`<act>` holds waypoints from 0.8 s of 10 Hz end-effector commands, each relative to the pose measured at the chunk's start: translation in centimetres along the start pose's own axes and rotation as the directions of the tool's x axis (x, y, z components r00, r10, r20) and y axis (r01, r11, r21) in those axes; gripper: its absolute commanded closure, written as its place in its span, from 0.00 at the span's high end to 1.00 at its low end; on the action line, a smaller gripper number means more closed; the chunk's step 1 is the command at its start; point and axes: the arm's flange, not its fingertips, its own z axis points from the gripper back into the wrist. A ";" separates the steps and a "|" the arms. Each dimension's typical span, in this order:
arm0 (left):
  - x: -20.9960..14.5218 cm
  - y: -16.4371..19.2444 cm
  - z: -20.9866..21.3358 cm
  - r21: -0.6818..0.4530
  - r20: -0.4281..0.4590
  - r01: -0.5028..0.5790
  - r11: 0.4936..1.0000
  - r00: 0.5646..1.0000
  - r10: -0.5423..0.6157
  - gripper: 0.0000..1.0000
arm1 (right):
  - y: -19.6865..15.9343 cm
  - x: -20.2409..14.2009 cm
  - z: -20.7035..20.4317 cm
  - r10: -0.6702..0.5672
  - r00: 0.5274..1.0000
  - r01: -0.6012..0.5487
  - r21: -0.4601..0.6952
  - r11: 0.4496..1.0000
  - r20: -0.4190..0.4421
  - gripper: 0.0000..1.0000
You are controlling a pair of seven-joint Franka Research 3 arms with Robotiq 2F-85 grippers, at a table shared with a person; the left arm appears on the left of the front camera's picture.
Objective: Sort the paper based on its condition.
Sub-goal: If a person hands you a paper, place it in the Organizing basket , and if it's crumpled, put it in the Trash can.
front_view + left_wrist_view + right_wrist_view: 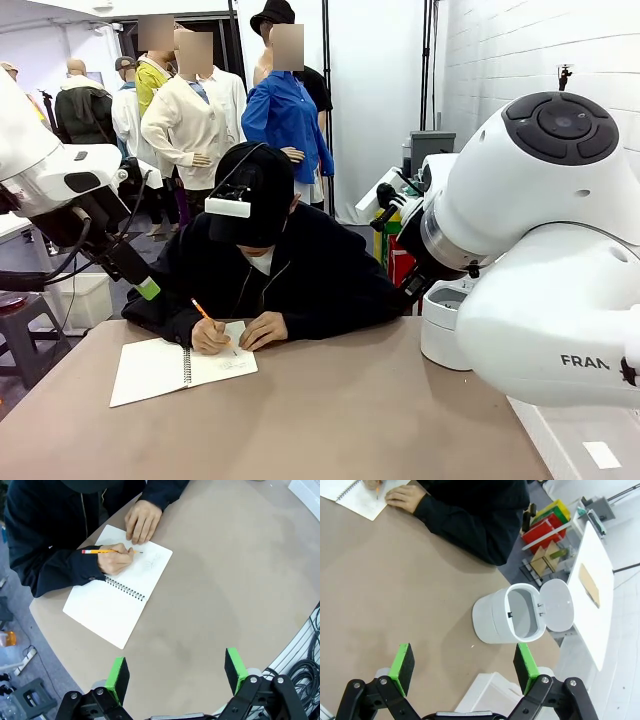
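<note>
The paper is in view. A person leans over an open spiral notebook [160, 368] [112, 605] [350, 495] at the table's far left and writes on its right page with an orange pencil [202, 309] [105, 551]; the other hand rests on the page. My left gripper [175, 657] hangs open and empty above bare tabletop, short of the notebook; one green fingertip [148, 289] shows at the left. My right gripper [463, 650] is also open and empty, above the table's right side.
A white round bin [495, 617] [440, 325] with its lid flipped open stands at the table's right edge, just beyond my right gripper. My right arm [560, 250] bulks large at the right. A side table [600, 625] carries a brown cardboard piece [589, 584]. Cables [300, 665] hang past the table edge.
</note>
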 end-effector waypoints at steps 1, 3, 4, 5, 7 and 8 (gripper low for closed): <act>0.1 0.0 -0.1 0.001 0.012 -0.015 1.000 1.000 0.015 1.00 | -0.1 0.2 -0.3 0.026 1.000 -0.026 0.000 1.000 0.018 1.00; 0.0 0.0 0.0 0.000 0.000 0.000 1.000 1.000 0.000 1.00 | 0.0 0.0 0.0 0.001 1.000 -0.001 0.002 1.000 0.001 1.00; 0.1 -0.4 0.8 0.025 0.008 0.047 0.999 0.999 -0.047 1.00 | -1.4 0.9 -0.1 -0.094 0.996 0.094 0.066 0.993 0.001 1.00; 0.0 -0.8 2.0 0.047 -0.003 0.100 0.994 0.995 -0.100 1.00 | -3.3 2.0 0.2 -0.151 0.988 0.150 0.156 0.976 -0.007 1.00; -1.0 -0.8 4.1 0.038 0.043 0.170 0.985 0.984 -0.172 1.00 | -5.6 3.6 0.7 -0.208 0.978 0.205 0.268 0.941 -0.018 1.00; -1.6 -0.8 5.3 0.039 0.085 0.167 0.985 0.982 -0.169 1.00 | -6.5 4.1 1.2 -0.231 0.972 0.229 0.342 0.911 -0.035 1.00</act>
